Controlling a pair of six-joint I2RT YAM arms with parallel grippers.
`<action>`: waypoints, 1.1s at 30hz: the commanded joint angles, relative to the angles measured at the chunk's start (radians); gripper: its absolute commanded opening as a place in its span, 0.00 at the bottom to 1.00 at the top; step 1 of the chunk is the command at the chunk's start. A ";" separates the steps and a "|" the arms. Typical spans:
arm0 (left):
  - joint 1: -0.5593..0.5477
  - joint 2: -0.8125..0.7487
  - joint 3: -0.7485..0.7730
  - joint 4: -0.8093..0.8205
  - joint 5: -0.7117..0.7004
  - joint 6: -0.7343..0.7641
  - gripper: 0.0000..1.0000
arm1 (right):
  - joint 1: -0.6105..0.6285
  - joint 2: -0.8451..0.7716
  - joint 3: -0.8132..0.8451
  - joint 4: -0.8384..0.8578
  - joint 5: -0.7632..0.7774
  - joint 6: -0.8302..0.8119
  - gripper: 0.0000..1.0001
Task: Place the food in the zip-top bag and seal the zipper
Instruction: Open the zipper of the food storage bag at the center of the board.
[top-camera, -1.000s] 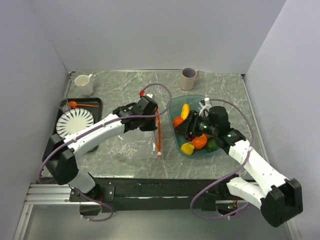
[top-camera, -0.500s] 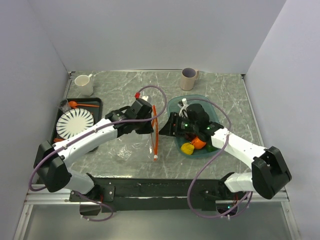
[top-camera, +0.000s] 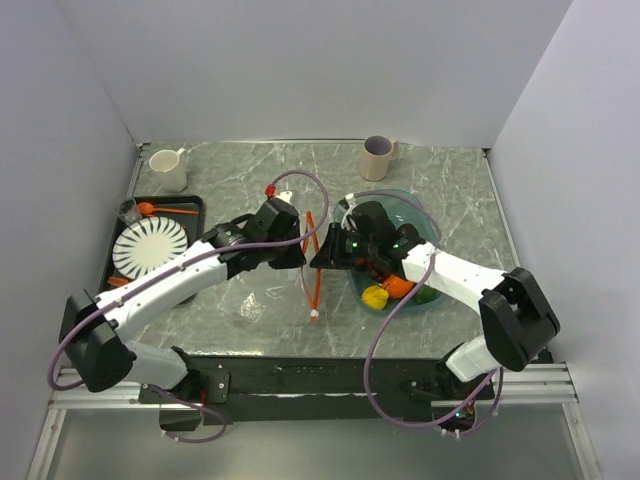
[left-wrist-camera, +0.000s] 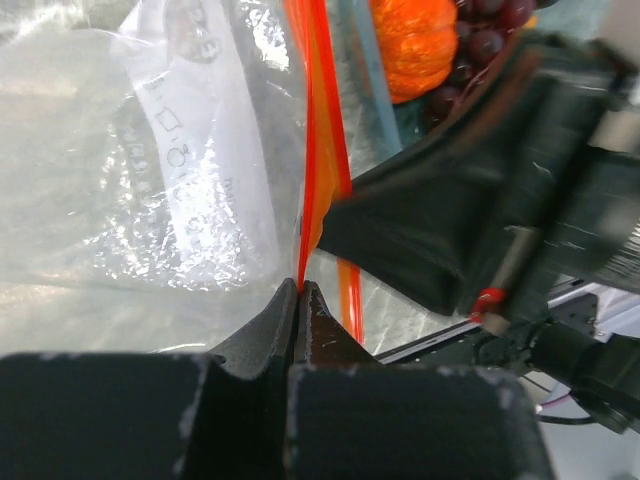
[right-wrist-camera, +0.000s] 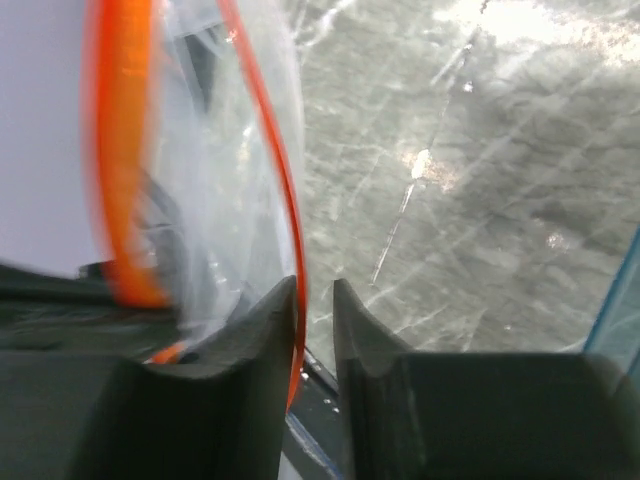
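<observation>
My left tool (left-wrist-camera: 300, 290) is pressed together on the zipper (left-wrist-camera: 322, 150), holding the zip-top bag (left-wrist-camera: 190, 170) above the desk (top-camera: 230, 175). My right tool (right-wrist-camera: 315, 292) is narrowly spread, the other lip against one finger. The film looks light, limp and slippery, so I judge the stiffer strip the place to grip. The food (top-camera: 376, 296) lies in the teal tray (top-camera: 425, 215) just beside, crowding my right arm

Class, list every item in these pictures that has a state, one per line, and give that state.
left gripper: shut on the zipper.
right gripper: narrowly open, a zipper lip between its jaws.
zipper: unsealed, lips parted.
zip-top bag: gripped at its mouth, looks empty.
food: in the teal tray.
white mug: upright.
taupe mug: upright.
</observation>
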 joint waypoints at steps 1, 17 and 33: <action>-0.003 -0.068 0.010 0.010 -0.017 -0.013 0.01 | 0.008 0.005 0.043 -0.010 0.042 -0.019 0.11; 0.068 -0.261 -0.007 -0.261 -0.310 -0.067 0.01 | 0.010 0.063 0.071 -0.109 0.234 -0.021 0.00; 0.080 -0.159 -0.065 -0.079 -0.140 -0.037 0.01 | 0.031 -0.250 0.114 -0.203 0.309 -0.088 0.72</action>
